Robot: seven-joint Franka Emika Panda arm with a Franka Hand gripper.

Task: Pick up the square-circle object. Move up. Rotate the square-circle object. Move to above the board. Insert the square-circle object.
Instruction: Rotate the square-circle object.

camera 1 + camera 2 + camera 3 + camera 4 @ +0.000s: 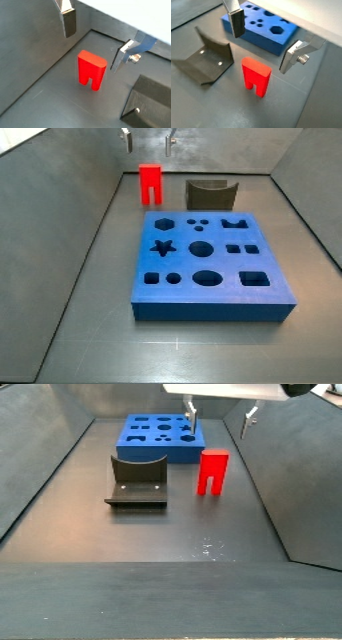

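Gripper [264,41] spread wide above upright square-circle object [256,78], touching nothing; fingers cropped in a side view [150,138]. Board [271,37] partly cut off.

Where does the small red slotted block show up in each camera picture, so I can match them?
Wrist view: small bright red slotted block mid-frame, below the open tool.
Wrist view: mid-frame, near the large flat blue board.
Side view: upper part, beyond the board.
Side view: right of centre.
Shared landmark: dark L-shaped fixture, close by.
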